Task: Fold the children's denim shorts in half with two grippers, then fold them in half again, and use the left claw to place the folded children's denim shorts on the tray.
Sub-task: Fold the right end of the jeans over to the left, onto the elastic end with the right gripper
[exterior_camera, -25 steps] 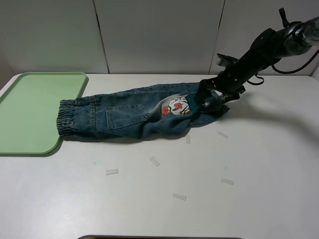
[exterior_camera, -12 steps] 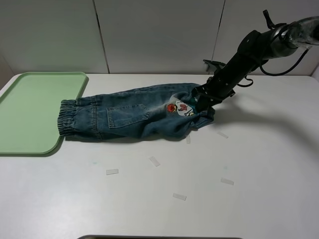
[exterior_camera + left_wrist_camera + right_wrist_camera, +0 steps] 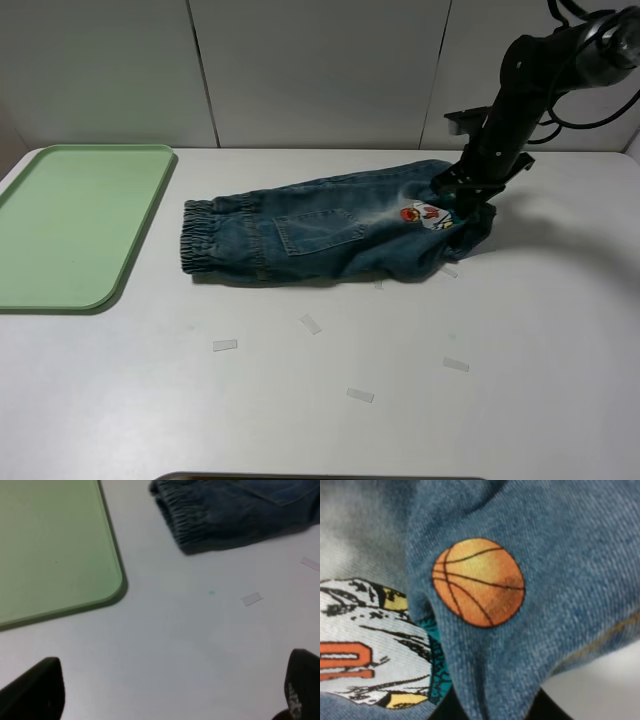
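- Found tray (image 3: 70, 225) at the far left of the worktop (image 3: 520, 340), carrying no cloth.
- Saw left fingers (image 3: 35, 690) spread wide in the left wrist view, hovering over bare worktop near the tray's corner and holding nothing. Could not find them in the high view.
- Found shorts (image 3: 330, 232) mid-worktop, laid out as a long narrow strip. Noted the gathered end (image 3: 200, 235) turned toward the tray but apart from its rim, and one pocket (image 3: 320, 232) facing up.
- Noted tape bits (image 3: 225, 345) scattered in front of the shorts, a couple touching their lower edge.
- Saw right fingers (image 3: 462, 188) at the shorts' right end, just beside the red-and-white patch (image 3: 425, 215), apparently pinching a bunch of denim and holding it slightly raised. Could not make out the tips themselves behind denim and a basketball patch (image 3: 478, 582) crowding the right wrist view.
- Judged the step from the narrow shape and single pocket: probably doubled once already, with the second fold not yet made. Could not be sure of that first fold.
- Judged the next move to call for keeping hold of the pinched right end and dragging the whole strip to the right.
- Expected to need the left fingers brought in from beside the tray to steady or grip the gathered end, then to lift the bundle onto the tray.
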### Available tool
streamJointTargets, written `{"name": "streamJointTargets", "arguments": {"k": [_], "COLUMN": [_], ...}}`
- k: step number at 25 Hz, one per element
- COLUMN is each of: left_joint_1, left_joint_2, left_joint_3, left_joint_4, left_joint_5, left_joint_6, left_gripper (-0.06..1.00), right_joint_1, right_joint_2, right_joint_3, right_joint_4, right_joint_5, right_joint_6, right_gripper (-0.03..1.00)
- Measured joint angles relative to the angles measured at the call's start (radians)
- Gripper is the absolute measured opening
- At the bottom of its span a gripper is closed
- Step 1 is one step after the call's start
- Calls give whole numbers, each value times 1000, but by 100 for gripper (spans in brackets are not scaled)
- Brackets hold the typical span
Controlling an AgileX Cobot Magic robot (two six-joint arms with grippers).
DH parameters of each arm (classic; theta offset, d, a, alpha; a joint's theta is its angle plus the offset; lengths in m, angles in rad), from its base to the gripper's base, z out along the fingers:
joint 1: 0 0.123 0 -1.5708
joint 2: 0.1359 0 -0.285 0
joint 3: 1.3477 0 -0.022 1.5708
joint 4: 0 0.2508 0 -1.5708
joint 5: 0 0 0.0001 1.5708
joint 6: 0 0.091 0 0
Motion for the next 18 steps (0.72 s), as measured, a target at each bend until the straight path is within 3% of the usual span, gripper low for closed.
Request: {"name": "streamJointTargets", "arguments": {"k": [4, 7, 14, 18], "left_joint_1": [0, 0, 0, 0], "left_joint_2": [0, 0, 0, 0], "left_joint_3": [0, 0, 0, 0], "left_joint_4": [0, 0, 2, 10], "left_joint_5": [0, 0, 0, 0], "left_joint_6": [0, 0, 0, 0], "left_gripper": [87, 87, 87, 87], "right_joint_1": [-18, -18, 90, 165], "right_joint_2": [-46, -73, -139, -169], "right_joint_3": [0, 0, 0, 0], "right_joint_4": [-196, -263, -266, -199], "right_joint_5": [54, 85, 144, 175], "right_joint_6": [73, 127, 220, 279], "right_gripper": [3, 3, 3, 3]}}
